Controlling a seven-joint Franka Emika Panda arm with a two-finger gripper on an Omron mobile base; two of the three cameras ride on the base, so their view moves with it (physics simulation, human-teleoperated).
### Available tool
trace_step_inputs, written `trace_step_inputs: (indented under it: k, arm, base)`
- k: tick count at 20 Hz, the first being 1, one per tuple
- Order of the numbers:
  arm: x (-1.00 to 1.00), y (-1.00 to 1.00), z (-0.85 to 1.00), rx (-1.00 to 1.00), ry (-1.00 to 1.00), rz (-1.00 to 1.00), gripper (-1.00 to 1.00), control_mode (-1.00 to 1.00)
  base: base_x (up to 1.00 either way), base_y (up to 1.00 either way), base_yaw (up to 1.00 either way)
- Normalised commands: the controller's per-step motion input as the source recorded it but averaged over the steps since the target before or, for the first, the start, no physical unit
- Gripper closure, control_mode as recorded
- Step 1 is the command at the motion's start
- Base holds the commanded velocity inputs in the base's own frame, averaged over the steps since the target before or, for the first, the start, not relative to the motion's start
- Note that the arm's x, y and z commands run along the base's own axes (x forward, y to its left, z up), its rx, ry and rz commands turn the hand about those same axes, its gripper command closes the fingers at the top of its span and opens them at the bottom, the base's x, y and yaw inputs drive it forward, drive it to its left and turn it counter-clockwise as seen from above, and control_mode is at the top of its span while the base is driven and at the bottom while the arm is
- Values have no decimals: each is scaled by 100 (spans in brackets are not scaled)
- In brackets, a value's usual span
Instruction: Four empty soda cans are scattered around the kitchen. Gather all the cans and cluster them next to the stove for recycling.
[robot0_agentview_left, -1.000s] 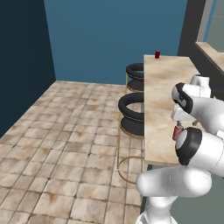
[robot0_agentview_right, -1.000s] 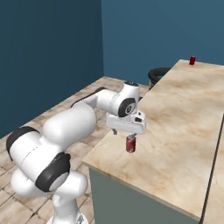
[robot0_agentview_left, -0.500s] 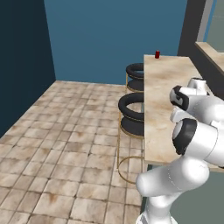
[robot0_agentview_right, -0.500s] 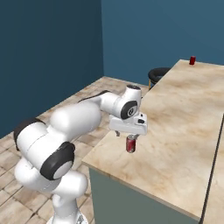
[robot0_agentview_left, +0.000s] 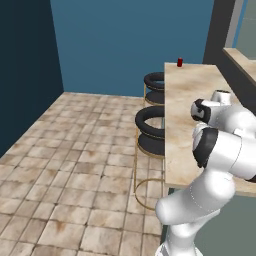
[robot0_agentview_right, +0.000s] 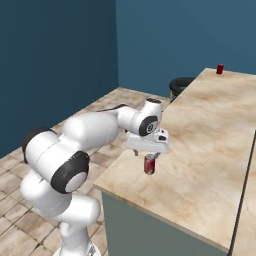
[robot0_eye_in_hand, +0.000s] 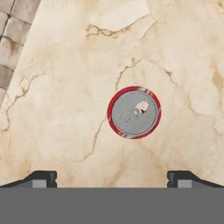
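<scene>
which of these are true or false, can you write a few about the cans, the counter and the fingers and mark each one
1. The near red can stands upright on the marble counter. True.
2. The fingers are closed around that can. False: they are spread wide with the can between and below them, not gripped.
3. A second red can stands at the far end of the counter. True.
4. The near can lies on its side. False: the hand view looks straight down on its round silvery top.
5. Two black stools stand beside the counter. True.
</scene>
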Motion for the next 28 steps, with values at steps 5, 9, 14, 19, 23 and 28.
trace_step_inputs:
  k: [5, 9, 14, 19, 23, 28]
  arm:
    - [9, -6, -10, 0, 0, 4, -100, -100]
    - [8, -3, -14, 0, -3, 3, -100, -100]
    - [17, -1, -13, 0, -6, 3, -100, -100]
    - [11, 0, -13, -1, -8, 2, -100, -100]
    - [11, -2, -11, 0, -2, 1, -100, -100]
    - [11, -6, -7, -1, 0, 0, -100, -100]
  base:
    - [0, 0, 0]
    - [0, 0, 0]
    - [0, 0, 0]
    - [0, 0, 0]
    - [0, 0, 0]
    - [0, 0, 0]
